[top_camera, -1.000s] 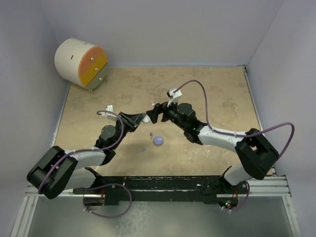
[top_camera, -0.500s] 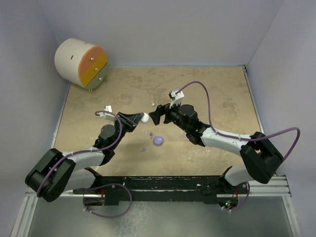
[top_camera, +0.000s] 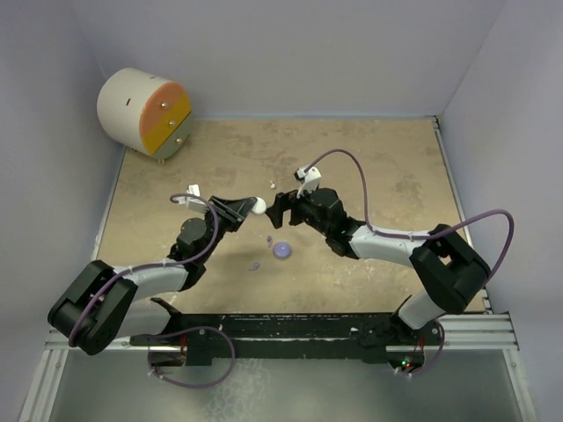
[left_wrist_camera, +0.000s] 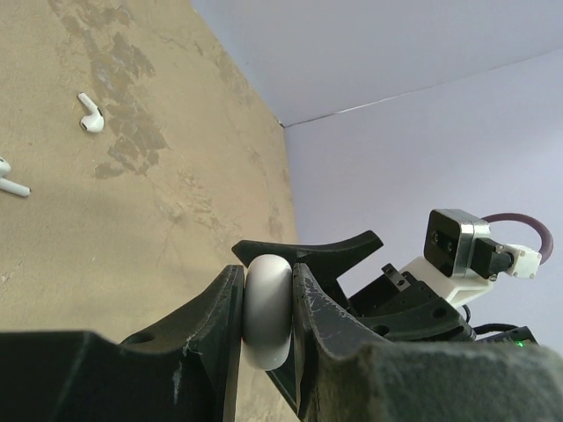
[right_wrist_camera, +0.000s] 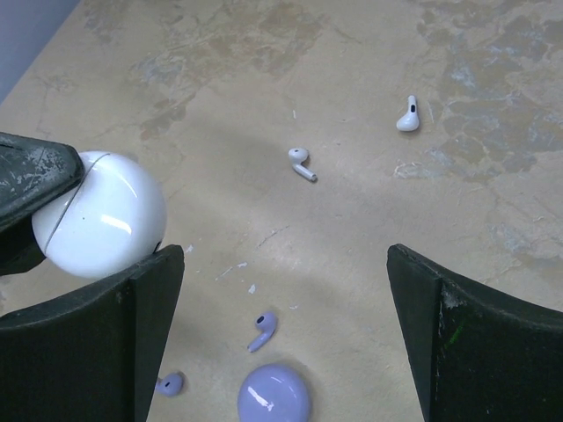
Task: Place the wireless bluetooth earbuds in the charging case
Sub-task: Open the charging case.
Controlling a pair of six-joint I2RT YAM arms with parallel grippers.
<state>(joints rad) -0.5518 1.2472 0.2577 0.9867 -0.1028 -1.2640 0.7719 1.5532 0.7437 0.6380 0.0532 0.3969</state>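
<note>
left hand (top_camera: pixel 244 210) clamped on the white charging case (right_wrist_camera: pixel 101 214), gripped across its flat faces, looks lifted off the desk (top_camera: pixel 396 176). right hand (top_camera: pixel 278 212) wide open, empty. it backed off half a second ago and has swung back in, one finger just beside the case. we read that as lining up on the lid: seam looks shut, so nothing goes in yet. two white earbuds (right_wrist_camera: pixel 301 163) (right_wrist_camera: pixel 408 115) lie loose further out, two lilac earbuds (right_wrist_camera: pixel 261 331) (right_wrist_camera: pixel 169 383) by the lilac case (right_wrist_camera: pixel 274 396). round drawer box (top_camera: pixel 145 112) sits far back-left, not in the way.
</note>
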